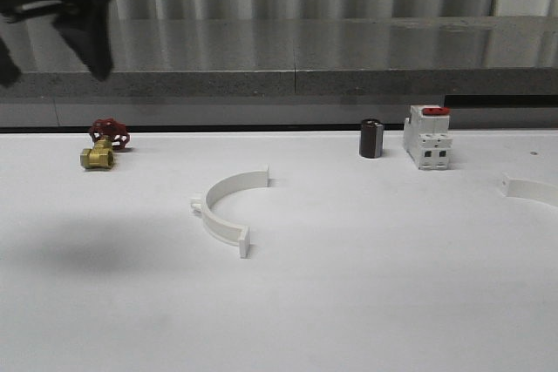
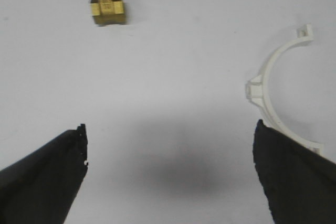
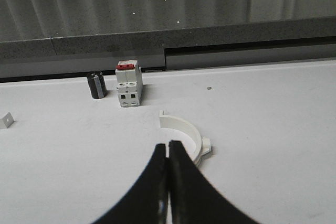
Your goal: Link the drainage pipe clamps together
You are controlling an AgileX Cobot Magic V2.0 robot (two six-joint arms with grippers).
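One white half-ring drainage pipe clamp (image 1: 228,206) lies flat near the table's middle, its open side facing right. In the left wrist view the same clamp (image 2: 269,94) lies beside one of the fingers (image 2: 294,182). My left gripper (image 1: 54,72) hangs high above the table's far left, open, and the left wrist view shows this gripper (image 2: 170,174) with only bare table between the jaws. The other clamp (image 1: 530,189) lies at the right edge. My right gripper (image 3: 168,148) is shut on nothing, its tips just in front of that clamp (image 3: 188,132).
A brass valve with a red handle (image 1: 105,145) sits at the far left, also seen in the left wrist view as the valve (image 2: 107,10). A black cylinder (image 1: 371,138) and a white breaker with a red switch (image 1: 427,137) stand at the back right. A grey ledge (image 1: 296,58) runs behind the table.
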